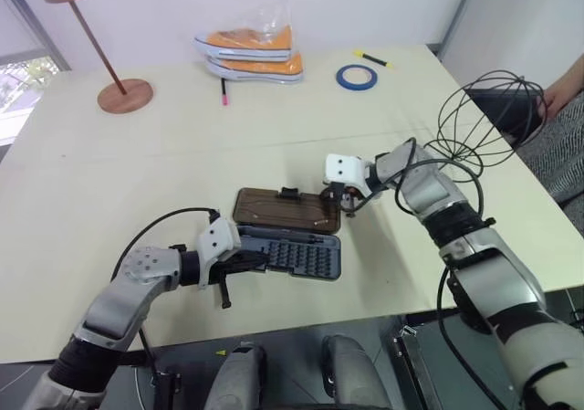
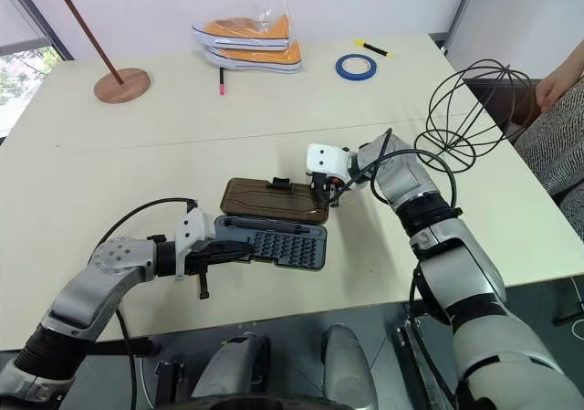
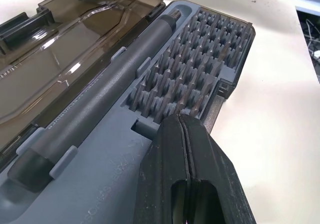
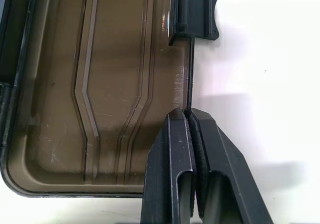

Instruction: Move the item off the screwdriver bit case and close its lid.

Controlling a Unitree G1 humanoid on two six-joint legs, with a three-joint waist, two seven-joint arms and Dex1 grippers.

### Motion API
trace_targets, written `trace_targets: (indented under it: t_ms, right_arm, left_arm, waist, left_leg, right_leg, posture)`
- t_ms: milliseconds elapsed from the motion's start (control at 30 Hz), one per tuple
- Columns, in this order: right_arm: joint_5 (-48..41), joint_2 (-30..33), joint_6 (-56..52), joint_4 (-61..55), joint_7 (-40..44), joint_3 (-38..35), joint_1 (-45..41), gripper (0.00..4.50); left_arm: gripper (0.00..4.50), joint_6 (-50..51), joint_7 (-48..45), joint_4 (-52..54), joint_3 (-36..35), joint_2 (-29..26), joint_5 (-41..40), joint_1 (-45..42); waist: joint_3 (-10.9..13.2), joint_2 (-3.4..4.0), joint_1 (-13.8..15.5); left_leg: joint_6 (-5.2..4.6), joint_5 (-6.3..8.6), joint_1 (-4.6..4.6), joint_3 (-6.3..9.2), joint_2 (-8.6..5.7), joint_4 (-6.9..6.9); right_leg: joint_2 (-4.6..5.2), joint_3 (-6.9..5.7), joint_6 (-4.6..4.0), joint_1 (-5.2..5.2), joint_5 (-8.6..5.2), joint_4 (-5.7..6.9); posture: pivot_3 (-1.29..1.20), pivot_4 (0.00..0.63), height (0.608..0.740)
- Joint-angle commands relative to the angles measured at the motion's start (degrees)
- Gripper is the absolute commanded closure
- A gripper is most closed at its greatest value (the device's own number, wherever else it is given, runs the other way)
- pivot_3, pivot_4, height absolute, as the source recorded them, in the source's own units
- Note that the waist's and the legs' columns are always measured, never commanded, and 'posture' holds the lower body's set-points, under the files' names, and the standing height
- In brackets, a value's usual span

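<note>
The screwdriver bit case [image 2: 274, 242], a flat dark grey rounded-rectangle plastic case with rows of small bits and a grey driver handle clipped along one side, lies open near the front middle of the cream tabletop [image 2: 182, 145]. Its lid [image 2: 274, 200], the smoky brown translucent ridged half with a small black latch on its far edge, lies flat on the tabletop just behind the tray. The item [image 2: 470, 113], a globe-shaped frame of thin black wire hoops, sits off the case, well apart from it near the right edge of the tabletop. The right pincer [image 4: 189, 118] is clenched on the outer edge of the lid, near the corner beyond the latch; the thin edge appears to be nipped between the fingers. The left pincer [image 3: 181, 121] is clenched too, grasping nothing, its tips resting on the near end of the tray beside the bits. Farther back stand a wooden stand with a round base [image 2: 121, 85], orange shoes in a clear bag [image 2: 246, 43] and a roll of blue tape [image 2: 356, 66].
</note>
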State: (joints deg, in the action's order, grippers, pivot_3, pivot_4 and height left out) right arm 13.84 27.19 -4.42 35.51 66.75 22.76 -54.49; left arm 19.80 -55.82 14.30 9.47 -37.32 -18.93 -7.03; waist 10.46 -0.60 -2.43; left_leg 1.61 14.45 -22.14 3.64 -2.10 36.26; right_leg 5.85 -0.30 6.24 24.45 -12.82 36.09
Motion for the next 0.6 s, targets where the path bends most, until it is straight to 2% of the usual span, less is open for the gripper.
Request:
trace_targets:
  t_ms: [33,400,600]
  right_arm:
    - [0.76,0.62,1.33,-4.27,-2.01,-0.48,0.02,4.48]
    - [2.69,3.46,3.36,-13.87,-4.79,-0.93,1.92,4.48]
    - [5.20,4.54,5.00,-20.27,-10.02,-1.59,4.53,4.48]
  left_arm:
    - [4.50,-0.19,-0.17,0.91,-0.34,-0.16,0.20,-0.31]
    - [4.50,-1.86,-1.21,-1.95,0.16,0.32,1.06,-1.47]
    - [4.50,-3.80,-1.15,-4.92,-0.07,1.36,1.77,-1.96]
  waist:
    - [0.00,0.00,-0.01]
    - [0.00,0.00,0.15]
    - [0.00,0.00,0.27]
  left_leg:
    - [0.00,0.00,0.00,0.00,0.00,0.00]
    - [0.00,0.00,-0.03,0.00,0.00,0.00]
    - [0.00,0.00,-0.03,0.00,0.00,0.01]
  right_leg:
    - [0.00,0.00,0.00,0.01,0.00,0.00]
    - [0.00,0.00,0.00,0.01,0.00,-0.01]
    - [0.01,0.00,0.00,0.01,0.00,-0.02]
  posture:
    - [0.00,0.150,0.740]
    - [0.00,0.150,0.740]
    - [0.00,0.150,0.740]
